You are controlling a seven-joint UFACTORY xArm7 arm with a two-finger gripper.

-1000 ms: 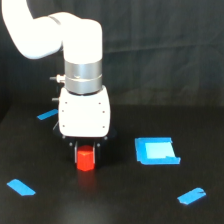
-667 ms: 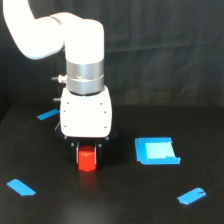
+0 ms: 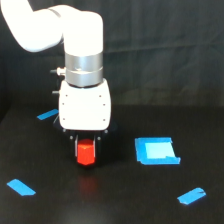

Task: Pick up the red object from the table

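White xArm6 arm comes in from the table's [image 3: 125, 205] far left, wrist pointing straight down. The hand [image 3: 85, 150] sits low at mid-table, its dark fingers [image 3: 75, 145] on either side of the red object [image 3: 85, 153] and pinching it. The red object sits between the fingers under the white wrist housing, its lower end poking out below them, at or just above the black surface; contact with the table can't be told. A blue square patch [image 3: 156, 150] lies toward the right edge, well apart from the hand. Blue tape strips: one [image 3: 48, 114] behind the hand on the left, one [image 3: 21, 187] near the front-left corner, one [image 3: 192, 195] near the front-right corner.
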